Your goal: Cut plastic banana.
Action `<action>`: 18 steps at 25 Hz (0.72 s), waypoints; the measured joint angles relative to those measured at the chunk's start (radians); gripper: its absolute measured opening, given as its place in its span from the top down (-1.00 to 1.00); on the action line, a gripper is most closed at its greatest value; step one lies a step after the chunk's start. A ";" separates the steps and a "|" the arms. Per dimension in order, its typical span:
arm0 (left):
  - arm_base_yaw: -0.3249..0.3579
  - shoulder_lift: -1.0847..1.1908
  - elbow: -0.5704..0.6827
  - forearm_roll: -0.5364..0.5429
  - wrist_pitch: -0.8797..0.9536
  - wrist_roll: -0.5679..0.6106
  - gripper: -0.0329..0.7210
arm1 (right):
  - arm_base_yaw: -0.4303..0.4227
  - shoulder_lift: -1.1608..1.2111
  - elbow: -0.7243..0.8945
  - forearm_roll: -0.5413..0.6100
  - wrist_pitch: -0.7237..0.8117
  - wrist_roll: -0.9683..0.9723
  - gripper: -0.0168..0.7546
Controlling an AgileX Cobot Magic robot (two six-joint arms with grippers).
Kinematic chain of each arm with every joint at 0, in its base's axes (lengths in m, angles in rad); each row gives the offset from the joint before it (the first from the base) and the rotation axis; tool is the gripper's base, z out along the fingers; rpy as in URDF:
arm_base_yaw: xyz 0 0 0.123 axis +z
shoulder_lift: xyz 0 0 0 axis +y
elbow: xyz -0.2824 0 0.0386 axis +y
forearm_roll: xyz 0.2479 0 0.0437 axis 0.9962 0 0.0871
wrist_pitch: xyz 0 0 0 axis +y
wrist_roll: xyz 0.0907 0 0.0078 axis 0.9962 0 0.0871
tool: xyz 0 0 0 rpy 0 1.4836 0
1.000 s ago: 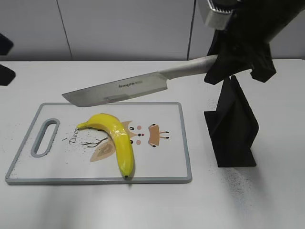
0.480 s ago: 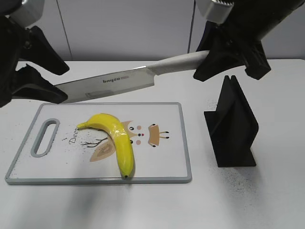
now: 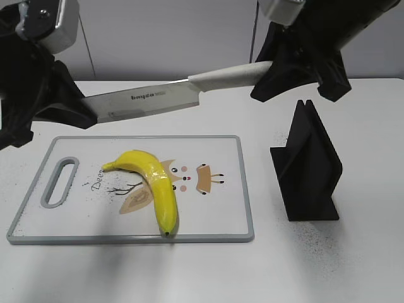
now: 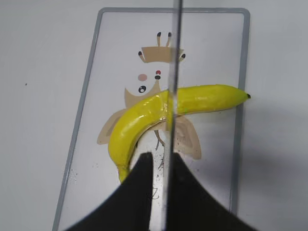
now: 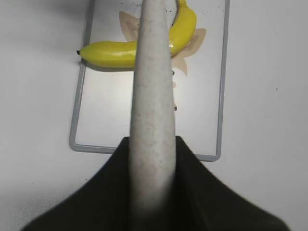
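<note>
A: Exterior: the right gripper (image 3: 268,69) clamps the knife (image 3: 148,101) handle; the left gripper (image 3: 85,117) pinches its tip, above the banana (image 3: 151,186) near the worktop's left side.

B: Left wrist: blade between closed fingers. Right wrist: handle clamped. Uneven lowering could twist the blade off the banana.

So there's a white cutting board (image 3: 214,208) with a grey rim lying flat on the white desk (image 3: 353,265), slot handle at its left end. It's got a little cartoon deer face printed on it, plus some script lettering near the handle. Off to the right of the board, not touching it, stands a black wedge-shaped stand (image 3: 307,165) with a notch at the top. Dark specks are scattered on the desk around its base. Grey wall panels behind.
</note>
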 joint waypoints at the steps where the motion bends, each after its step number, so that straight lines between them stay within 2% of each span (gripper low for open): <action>1: 0.000 0.000 0.000 0.004 -0.002 0.000 0.80 | 0.000 0.004 0.000 0.002 -0.007 0.000 0.53; 4: 0.000 0.011 -0.001 0.009 -0.006 0.000 0.91 | 0.000 0.031 0.000 0.006 -0.020 0.000 0.53; 13: 0.000 0.143 -0.001 0.021 -0.050 -0.001 0.93 | 0.003 0.160 0.000 0.003 -0.100 -0.020 0.53; 18: 0.001 0.267 0.041 -0.023 -0.195 -0.001 0.93 | 0.005 0.303 -0.001 -0.019 -0.196 -0.030 0.53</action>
